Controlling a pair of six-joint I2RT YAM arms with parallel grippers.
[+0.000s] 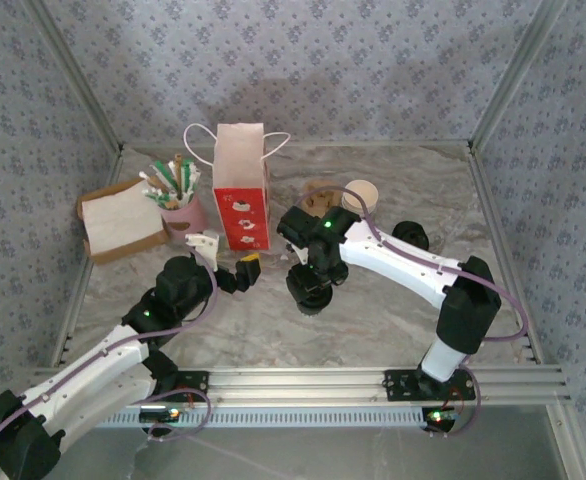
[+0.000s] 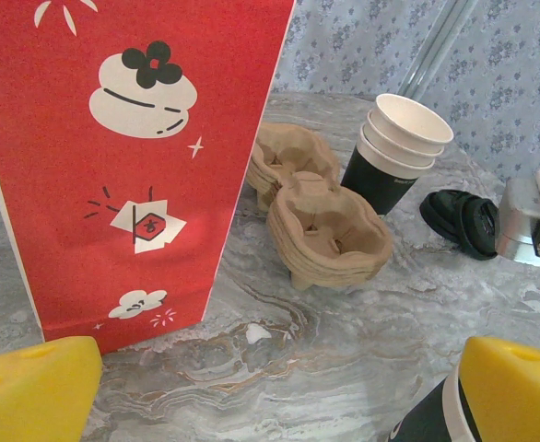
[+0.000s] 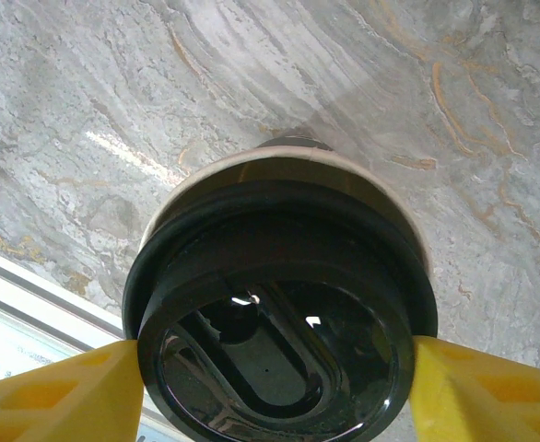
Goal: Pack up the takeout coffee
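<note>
Black lid [image 3: 279, 304] nearest, clamped at its sides by right gripper [image 3: 270, 359], over mouth of black cup [image 2: 422, 425] on table [image 3: 113, 92], just in front of red bag [image 1: 240, 195]. Left gripper [image 2: 279, 396] spread wide, empty. We judged cup light, thin-walled, crushable, and lid slippery. Better to take cup gently by wall.

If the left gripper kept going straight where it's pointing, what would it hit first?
The left gripper would probably meet the brown cardboard cup carriers, skimming past the red paper bag; depth is unclear.
</note>
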